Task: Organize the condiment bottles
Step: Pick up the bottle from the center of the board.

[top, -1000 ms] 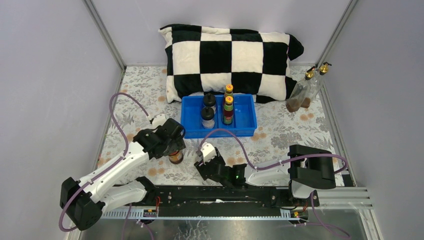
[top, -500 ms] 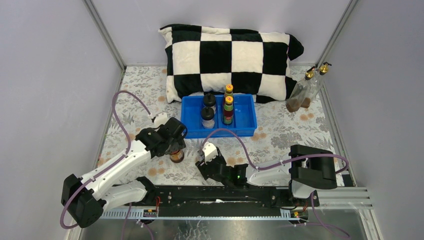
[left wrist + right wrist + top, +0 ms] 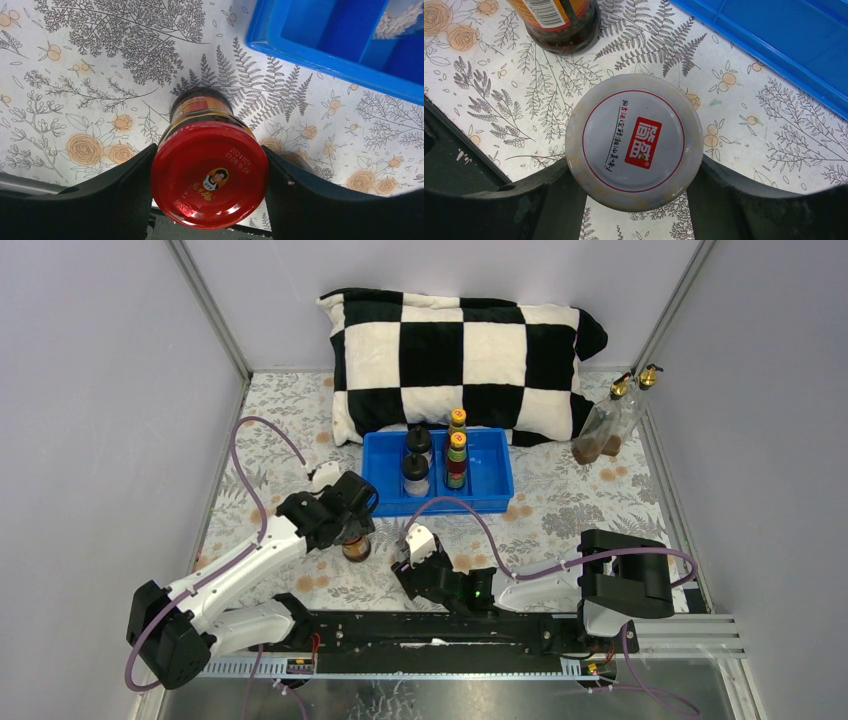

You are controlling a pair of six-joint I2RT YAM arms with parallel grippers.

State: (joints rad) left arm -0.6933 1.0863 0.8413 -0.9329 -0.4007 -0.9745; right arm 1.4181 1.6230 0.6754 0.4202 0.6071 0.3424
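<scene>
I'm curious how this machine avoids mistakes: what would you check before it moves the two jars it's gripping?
1. Grip of left gripper on red-lidded jar, fingers either side of the lid: ok.
2. Grip of right gripper on white-lidded jar: ok.
3. Bare room in blue tray beside the black-capped jars: ok.
4. Either held jar lifted off the table: cannot tell.
5. Both gold-spouted bottles upright: ok.

Red-lidded dark jar (image 3: 209,180) and white-lidded jar (image 3: 634,142) stand on the flowery table (image 3: 560,515). Two black-capped clear jars (image 3: 416,476) and two slim yellow-capped bottles (image 3: 457,462) stand in the blue tray (image 3: 440,506). Two tall gold-spouted glass bottles (image 3: 603,428) stand upright far right.
</scene>
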